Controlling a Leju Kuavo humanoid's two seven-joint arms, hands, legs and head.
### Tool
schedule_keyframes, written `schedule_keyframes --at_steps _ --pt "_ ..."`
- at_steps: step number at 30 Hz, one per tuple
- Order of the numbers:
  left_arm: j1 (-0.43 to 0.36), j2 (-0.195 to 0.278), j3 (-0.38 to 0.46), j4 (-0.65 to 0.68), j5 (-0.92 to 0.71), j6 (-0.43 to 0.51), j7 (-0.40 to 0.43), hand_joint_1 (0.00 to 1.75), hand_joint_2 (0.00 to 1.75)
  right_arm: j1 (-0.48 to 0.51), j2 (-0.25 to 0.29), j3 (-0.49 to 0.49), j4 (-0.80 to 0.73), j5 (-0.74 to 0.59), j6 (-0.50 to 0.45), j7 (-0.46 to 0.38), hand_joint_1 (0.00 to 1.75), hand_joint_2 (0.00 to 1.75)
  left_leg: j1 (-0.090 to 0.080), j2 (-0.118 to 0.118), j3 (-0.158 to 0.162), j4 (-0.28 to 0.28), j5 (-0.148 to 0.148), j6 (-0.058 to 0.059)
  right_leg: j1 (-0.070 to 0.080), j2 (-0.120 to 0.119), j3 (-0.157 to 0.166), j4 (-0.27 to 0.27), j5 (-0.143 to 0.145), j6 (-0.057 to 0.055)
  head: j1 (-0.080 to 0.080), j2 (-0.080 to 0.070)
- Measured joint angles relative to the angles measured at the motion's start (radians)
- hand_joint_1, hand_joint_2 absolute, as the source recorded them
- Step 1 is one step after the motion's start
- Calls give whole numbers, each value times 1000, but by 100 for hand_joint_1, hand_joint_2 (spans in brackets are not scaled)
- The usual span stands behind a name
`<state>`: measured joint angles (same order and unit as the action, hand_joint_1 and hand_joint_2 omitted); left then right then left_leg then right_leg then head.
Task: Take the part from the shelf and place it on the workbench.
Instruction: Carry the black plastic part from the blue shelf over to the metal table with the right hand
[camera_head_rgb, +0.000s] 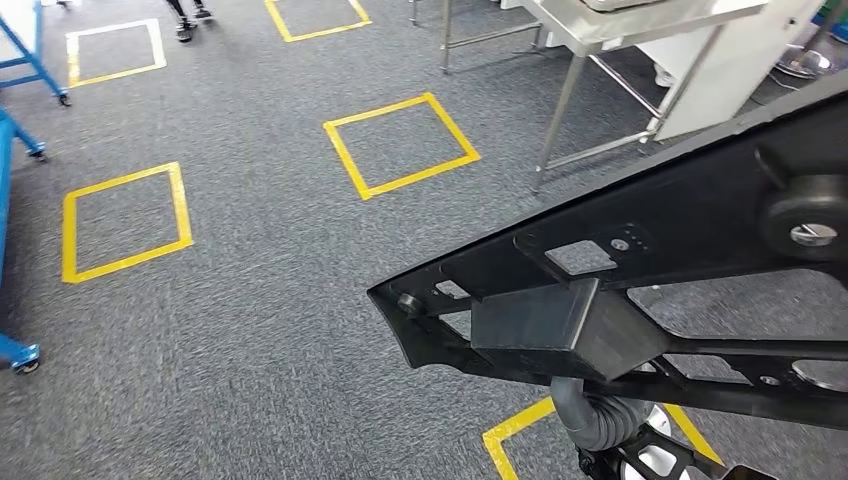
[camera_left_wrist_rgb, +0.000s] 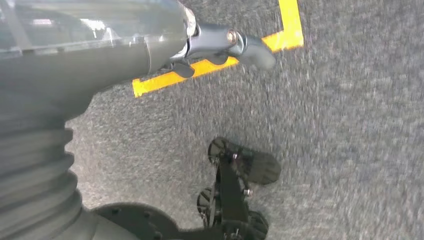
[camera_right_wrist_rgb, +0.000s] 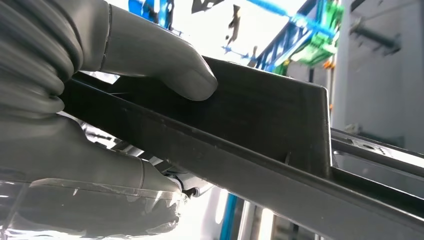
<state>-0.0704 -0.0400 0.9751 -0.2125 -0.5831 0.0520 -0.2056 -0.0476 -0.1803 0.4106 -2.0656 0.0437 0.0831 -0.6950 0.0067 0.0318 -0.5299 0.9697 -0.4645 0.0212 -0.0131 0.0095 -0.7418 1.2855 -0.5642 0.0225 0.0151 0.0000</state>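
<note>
The long black plastic part (camera_head_rgb: 640, 270), clamped in the right hand (camera_right_wrist_rgb: 100, 100) with the thumb across its top edge, is carried aloft, its long axis slanting toward the steel workbench (camera_head_rgb: 640, 25) ahead-right.

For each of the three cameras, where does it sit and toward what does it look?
Head view: high on the body, looking down at carpet, yellow tape squares, a steel table; the black part crosses it.
Left wrist view: behind the hanging left hand, facing the floor.
Right wrist view: behind the right hand, gripping the part.
Head and right wrist views share the part.
</note>
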Motion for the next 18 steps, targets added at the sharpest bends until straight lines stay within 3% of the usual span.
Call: schedule_keyframes --at_steps 1,2,4,6,8,10,12,14,15,16,18 --pt "-1 -1 0 0 0 1 0 0 175 0 0 2 4 -1 -3 0 175 175 0 13 1 1 -2 -2 -3 -5 10 -18 18 3 0 0" --pt "-2 -1 0 0 0 1 0 0 175 -1 0 3 8 -1 -5 0 175 175 1 24 3 2 -5 -5 -6 -14 40 -74 50 5 0 0" --pt "-4 -2 0 0 3 2 0 0 175 -5 0 8 15 -3 -12 0 175 175 -2 43 9 8 -15 -14 -5 -59 114 -212 100 2 0 0" --pt "-5 -3 0 0 6 2 -1 0 175 -11 0 15 21 -8 -19 0 175 175 -6 60 13 13 -23 -26 2 -83 145 -271 110 -8 -1 0" --pt "-7 -3 0 0 6 2 -2 0 175 -17 0 20 27 -14 -23 0 175 175 -6 77 19 11 -27 -37 6 -62 143 -271 110 -21 -2 0" --pt "-10 -3 0 0 6 2 -3 0 175 -26 0 26 31 -17 -27 0 175 175 0 55 16 33 -49 -48 3 -41 146 -278 113 -34 -4 0" --pt "-10 -5 1 0 6 2 -3 0 175 -38 0 33 35 -20 -29 0 175 175 5 4 -27 133 -107 -54 0 -20 148 -283 117 -45 -9 0" --pt "-5 -6 2 0 5 2 -3 0 175 -47 0 39 43 -23 -28 0 175 175 6 -20 -94 270 -163 -57 3 5 147 -282 117 -49 -12 0" --pt "-4 -6 3 0 5 2 -2 0 175 -49 0 41 46 -24 -28 0 175 175 6 -23 -115 306 -166 -57 5 19 148 -282 117 -50 -12 0" --pt "-3 -6 3 0 5 2 -2 0 175 -53 0 43 50 -25 -27 0 175 175 6 -25 -119 304 -149 -55 6 33 149 -281 117 -50 -12 0" --pt "-4 -6 4 0 5 2 -2 0 175 -62 0 46 56 -28 -27 0 175 175 6 -44 -77 192 -71 -46 7 60 152 -280 117 -49 -12 0"
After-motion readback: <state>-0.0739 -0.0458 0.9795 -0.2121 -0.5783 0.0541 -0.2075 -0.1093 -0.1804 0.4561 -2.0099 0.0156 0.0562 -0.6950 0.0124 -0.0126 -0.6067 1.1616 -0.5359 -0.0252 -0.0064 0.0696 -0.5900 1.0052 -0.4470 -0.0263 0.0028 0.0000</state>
